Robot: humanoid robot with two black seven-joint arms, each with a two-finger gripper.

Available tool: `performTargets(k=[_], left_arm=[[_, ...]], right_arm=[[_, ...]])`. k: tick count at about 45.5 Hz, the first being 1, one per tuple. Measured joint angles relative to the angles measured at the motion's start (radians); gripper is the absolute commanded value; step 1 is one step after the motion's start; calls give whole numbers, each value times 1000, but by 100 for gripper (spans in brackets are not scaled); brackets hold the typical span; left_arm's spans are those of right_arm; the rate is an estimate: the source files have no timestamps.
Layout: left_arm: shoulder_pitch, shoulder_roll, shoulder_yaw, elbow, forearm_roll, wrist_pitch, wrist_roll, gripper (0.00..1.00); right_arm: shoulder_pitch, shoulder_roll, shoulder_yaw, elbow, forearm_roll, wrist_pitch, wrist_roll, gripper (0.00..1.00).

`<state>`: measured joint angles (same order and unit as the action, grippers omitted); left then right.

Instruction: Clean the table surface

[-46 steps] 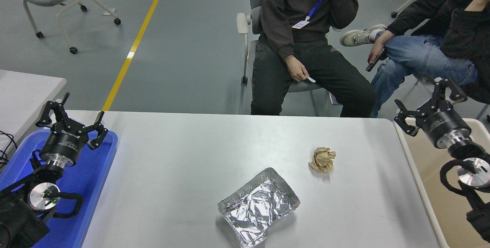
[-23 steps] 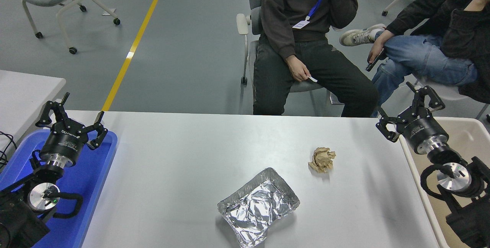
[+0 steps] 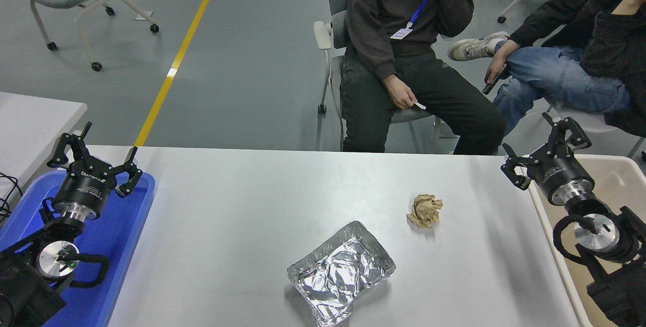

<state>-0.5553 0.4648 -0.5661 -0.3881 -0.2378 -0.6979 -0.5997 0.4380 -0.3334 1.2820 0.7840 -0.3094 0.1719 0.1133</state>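
Pre-grasp stage: right hand (image 3: 546, 153) open and empty at frame right over the bench (image 3: 242, 216), likely next reaching left and down to the crumpled paper (image 3: 425, 210) at centre-right.

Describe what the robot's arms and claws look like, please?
Both arms are black with shiny silver wrist discs and looping black cables. The left gripper and right gripper are black, spidery linkage claws on round black barrels with a silver ring behind; the left barrel bears white lettering.
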Motion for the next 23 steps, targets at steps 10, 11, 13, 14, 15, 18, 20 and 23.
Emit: performTargets(k=[10,11,13,14,15,18,20,23], left_arm=[[0,0,0,0,0,0,0,100],[0,0,0,0,0,0,0,100],[0,0,0,0,0,0,0,100],[0,0,0,0,0,0,0,100],[0,0,0,0,0,0,0,100],[0,0,0,0,0,0,0,100],[0,0,0,0,0,0,0,100],[0,0,0,0,0,0,0,100]], right_arm=[[-4,-35,-2,12,1,-3,2,100],[-5,-45,-3,13,1,-2,2,100],[-7,-60,-3,16,1,2,2,100],[-8,-65,-3,17,1,4,2,100],[-8,-69,-2,18,2,5,2,100],[-7,-83,-1,20,3,9,2,100],[-5,-85,-1,20,3,9,2,100],[-1,-91,-3,21,3,9,2,100]])
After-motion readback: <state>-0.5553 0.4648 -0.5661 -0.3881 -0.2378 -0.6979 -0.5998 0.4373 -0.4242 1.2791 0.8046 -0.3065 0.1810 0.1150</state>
